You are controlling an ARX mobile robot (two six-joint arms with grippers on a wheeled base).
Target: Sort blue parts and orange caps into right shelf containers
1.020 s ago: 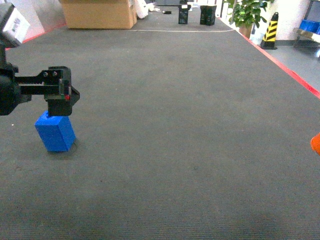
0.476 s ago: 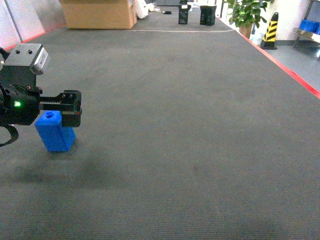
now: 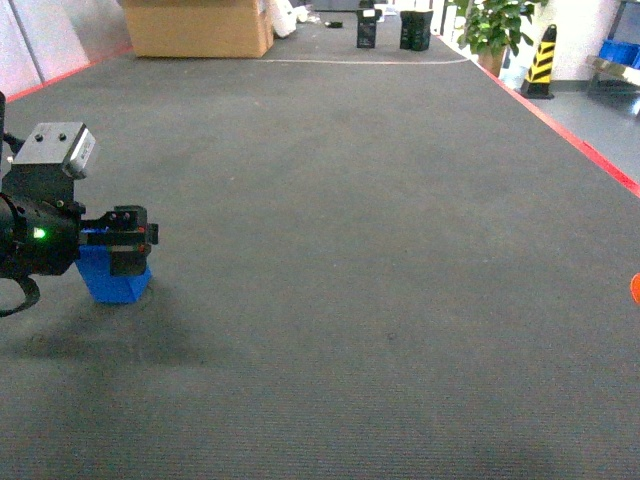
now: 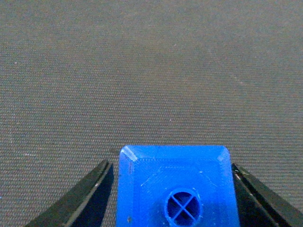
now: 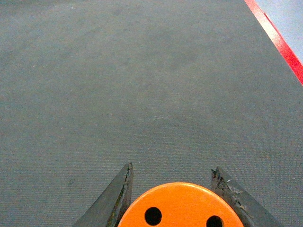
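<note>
Dark grey carpet floor (image 3: 360, 250) pretty much everywhere, with a red stripe (image 3: 590, 150) running along the right edge and nothing lying in the open stretch ahead. Way at the back there's a big cardboard box (image 3: 197, 27), two small black boxes (image 3: 390, 30), a potted plant (image 3: 492, 25) and a yellow-and-black striped post (image 3: 541, 60). Far right corner shows a bit of a blue crate (image 3: 618, 50) on a shelf, too small to see what's inside it. Count-wise: one blue part (image 3: 112, 280) and one orange cap (image 5: 182, 205). The blue part stands on the floor at the left, hole facing up, and the left pincer (image 4: 173, 196) is spread around it, one finger on each side with slim gaps, so not pinching yet as far as the wrist view shows. The right pincer (image 5: 177, 196) has the orange cap between its fingers, both touching its sides, out at the far right edge of the head view.
</note>
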